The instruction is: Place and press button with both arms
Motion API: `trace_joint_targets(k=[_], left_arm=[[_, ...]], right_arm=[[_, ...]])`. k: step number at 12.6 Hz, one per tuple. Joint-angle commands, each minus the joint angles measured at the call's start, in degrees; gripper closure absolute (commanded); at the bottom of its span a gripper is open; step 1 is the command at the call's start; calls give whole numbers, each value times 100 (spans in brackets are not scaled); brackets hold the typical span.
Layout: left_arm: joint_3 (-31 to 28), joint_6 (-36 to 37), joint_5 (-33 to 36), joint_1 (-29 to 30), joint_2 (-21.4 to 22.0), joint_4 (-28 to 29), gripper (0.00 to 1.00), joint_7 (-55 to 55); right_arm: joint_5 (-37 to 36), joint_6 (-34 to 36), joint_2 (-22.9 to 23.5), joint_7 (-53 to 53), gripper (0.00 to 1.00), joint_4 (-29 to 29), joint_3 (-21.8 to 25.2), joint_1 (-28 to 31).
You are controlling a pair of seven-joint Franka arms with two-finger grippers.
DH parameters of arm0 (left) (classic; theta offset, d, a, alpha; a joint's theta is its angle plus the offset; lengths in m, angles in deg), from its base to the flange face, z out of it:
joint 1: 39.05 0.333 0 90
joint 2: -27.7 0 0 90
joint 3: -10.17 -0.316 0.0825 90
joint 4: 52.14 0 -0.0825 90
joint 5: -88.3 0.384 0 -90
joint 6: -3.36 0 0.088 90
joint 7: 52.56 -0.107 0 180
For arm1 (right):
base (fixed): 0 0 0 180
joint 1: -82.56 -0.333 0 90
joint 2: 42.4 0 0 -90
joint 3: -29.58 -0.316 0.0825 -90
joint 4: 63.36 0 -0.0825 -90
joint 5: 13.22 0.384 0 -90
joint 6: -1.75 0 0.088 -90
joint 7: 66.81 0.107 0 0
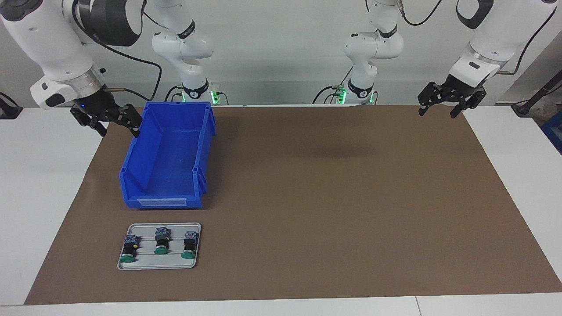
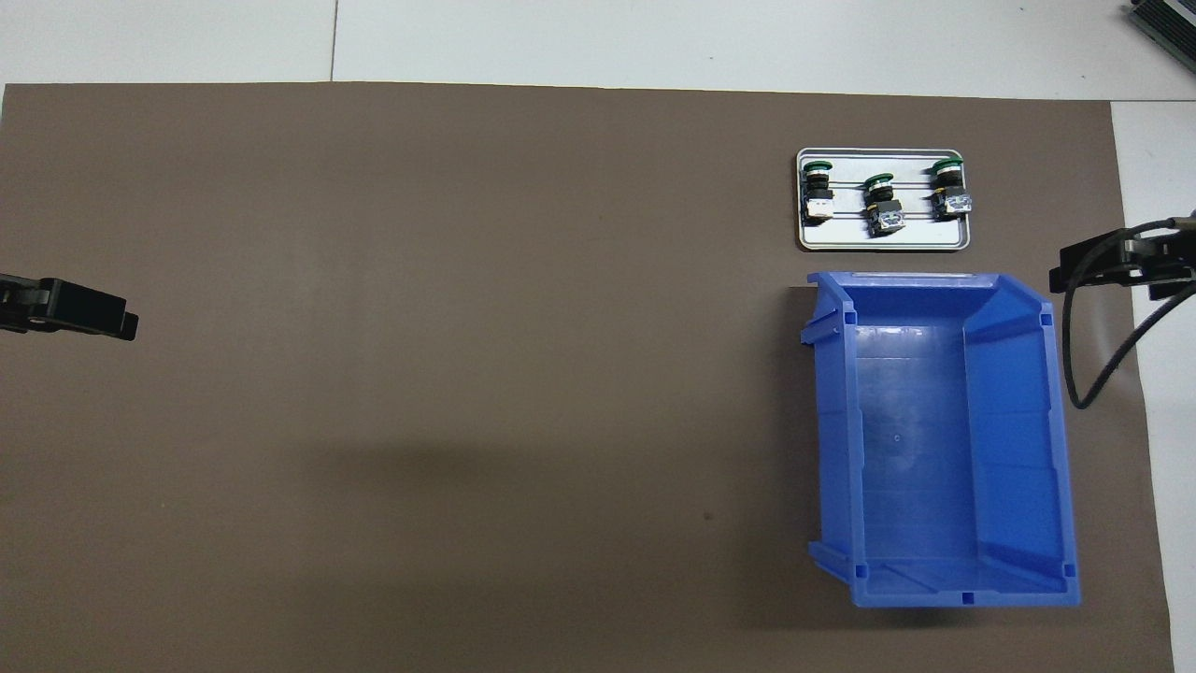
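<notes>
Three identical buttons with green caps lie side by side on a small silver tray (image 1: 145,230), which also shows in the overhead view (image 2: 888,238). The middle button (image 1: 161,242) (image 2: 881,202) has one at each side (image 1: 128,249) (image 1: 189,245). The tray lies farther from the robots than the blue bin. My right gripper (image 1: 118,128) (image 2: 1093,266) is open and empty, up in the air over the mat's edge beside the bin. My left gripper (image 1: 438,110) (image 2: 126,325) is open and empty, raised over the mat's edge at the left arm's end of the table.
An empty blue bin (image 1: 169,153) (image 2: 939,439) stands on the brown mat (image 1: 333,197) at the right arm's end, between the tray and the robots. A black cable (image 2: 1089,365) hangs from the right arm beside the bin.
</notes>
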Motion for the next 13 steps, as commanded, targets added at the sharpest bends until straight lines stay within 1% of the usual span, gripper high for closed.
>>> trace_joint_targets(k=[1,4,6,7,8,9,10,13], left_arm=[[43,-77,107,44,155,188,0,1],[43,-77,107,35,155,188,0,1],[43,-77,107,44,155,188,0,1],[43,-77,107,44,155,188,0,1],[43,-77,107,44,155,188,0,1],[43,-77,107,44,155,188,0,1],[43,-77,107,44,155,188,0,1],[43,-77,107,44,155,188,0,1]], right_arm=[[36,-4,-122,110,3,-152,-31,24],[27,-13,-95,102,4,-153,-31,15],[1,-48,-8,110,19,-196,-40,-2],[-34,-92,132,110,19,-170,-40,-46],[-104,-283,238,102,19,-170,-40,-47],[-209,-485,430,102,25,-153,-40,-55],[-263,-775,658,102,27,-135,-40,-55],[-272,-1732,1291,102,27,-117,-40,-55]])
